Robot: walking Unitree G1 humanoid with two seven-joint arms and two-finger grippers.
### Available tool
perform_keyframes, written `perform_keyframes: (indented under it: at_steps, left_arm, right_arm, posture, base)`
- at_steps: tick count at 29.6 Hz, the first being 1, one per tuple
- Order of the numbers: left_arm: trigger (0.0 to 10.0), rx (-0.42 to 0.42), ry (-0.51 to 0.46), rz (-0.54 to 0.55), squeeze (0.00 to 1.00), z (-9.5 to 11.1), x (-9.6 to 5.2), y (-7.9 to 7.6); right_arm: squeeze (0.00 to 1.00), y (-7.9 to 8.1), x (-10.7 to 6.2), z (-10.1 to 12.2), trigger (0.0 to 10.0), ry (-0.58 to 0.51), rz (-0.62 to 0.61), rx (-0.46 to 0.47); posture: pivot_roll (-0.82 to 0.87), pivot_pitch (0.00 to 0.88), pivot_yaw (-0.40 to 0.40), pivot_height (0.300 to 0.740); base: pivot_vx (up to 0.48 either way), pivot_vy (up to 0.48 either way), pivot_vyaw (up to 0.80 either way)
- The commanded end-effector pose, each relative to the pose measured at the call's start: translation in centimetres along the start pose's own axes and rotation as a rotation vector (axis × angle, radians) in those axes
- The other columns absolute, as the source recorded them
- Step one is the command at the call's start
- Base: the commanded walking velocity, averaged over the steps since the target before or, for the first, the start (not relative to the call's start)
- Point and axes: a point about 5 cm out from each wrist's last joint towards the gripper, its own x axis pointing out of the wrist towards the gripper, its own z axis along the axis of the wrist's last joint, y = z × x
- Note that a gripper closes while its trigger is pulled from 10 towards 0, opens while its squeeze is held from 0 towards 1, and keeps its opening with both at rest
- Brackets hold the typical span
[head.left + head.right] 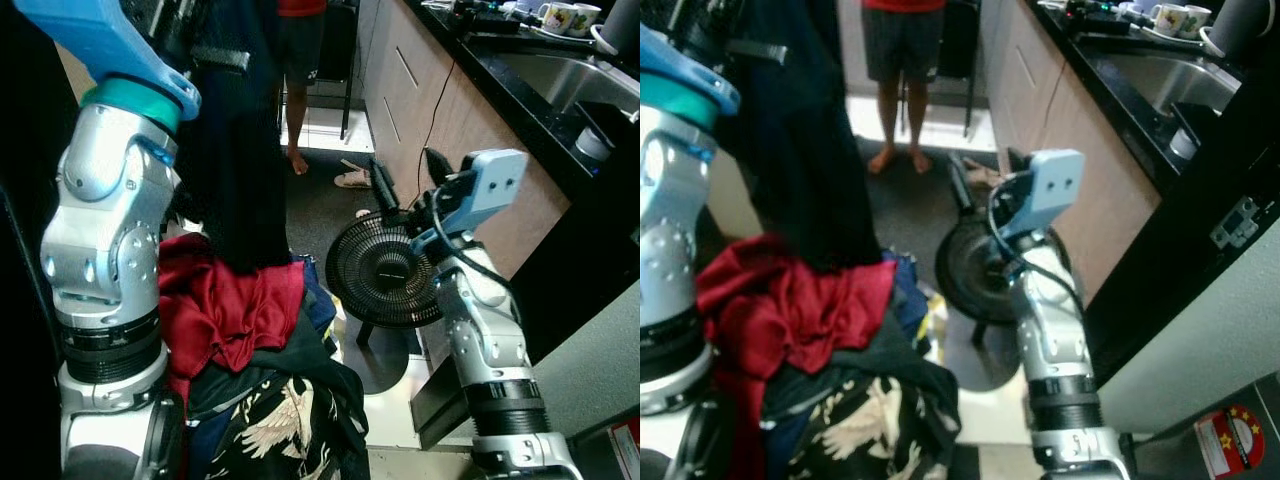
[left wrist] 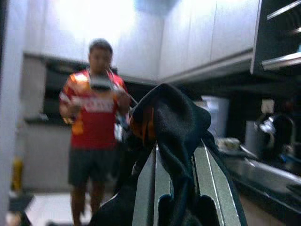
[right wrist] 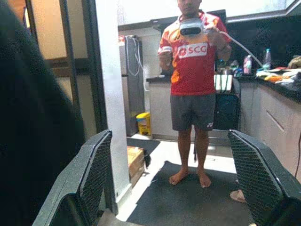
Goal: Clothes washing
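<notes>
The left gripper (image 2: 176,155) was clamped on a dark garment (image 1: 235,160), the cloth bunched up and over its fingers (image 2: 146,188) and the rest hanging down in a long black drape below the raised left arm. Directly beneath that drape lay a heap of laundry: a red garment (image 1: 225,305) on top, and under it, nearer the robot, a black piece printed with pale birds (image 1: 285,420). The right gripper (image 1: 408,180) was held out beside the hanging cloth with its two fingers (image 3: 91,174) spread wide apart and nothing between them. Just beyond and below it stood a black floor fan (image 1: 385,275). Well past both grippers a person in a red shirt (image 3: 193,52) and dark shorts stood barefoot on a dark mat, with a device up at chest height. Off to the right gripper's outer side ran a dark countertop (image 1: 520,90) with mugs (image 1: 568,15) and a sink.
</notes>
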Motion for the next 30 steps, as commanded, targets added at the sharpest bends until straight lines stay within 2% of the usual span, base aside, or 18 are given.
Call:
perform_keyframes:
  at_steps: [1,10,13,30]
  left_arm:
    - [10.0,-0.015,0.001,-0.015,0.0,0.1,-0.3,-0.3]
    - [10.0,-0.026,0.061,0.048,0.0,-1.2,-0.9,0.8]
    - [10.0,0.0,0.095,0.051,0.0,-1.5,-1.3,1.0]
    - [10.0,0.033,0.161,0.078,0.0,-2.7,-1.6,1.5]
  right_arm:
    - [0.0,-0.7,-0.4,0.1,10.0,-0.004,-0.03,0.005]
    - [0.0,-0.8,-0.1,0.1,10.0,-0.008,-0.037,0.015]
    - [0.0,-0.8,-0.1,0.1,10.0,-0.008,-0.038,0.02]
    - [0.0,-1.0,-0.3,0.1,10.0,-0.006,-0.061,0.03]
  posture:
    - [0.05,0.041,-0.019,0.74]
    - [0.07,0.048,-0.029,0.74]
    - [0.07,0.048,-0.029,0.74]
    - [0.08,0.054,-0.021,0.74]
  base:
    - [0.0,0.0,-0.78]
    - [0.0,0.0,-0.78]
    - [0.0,0.0,-0.78]
    - [0.0,0.0,-0.78]
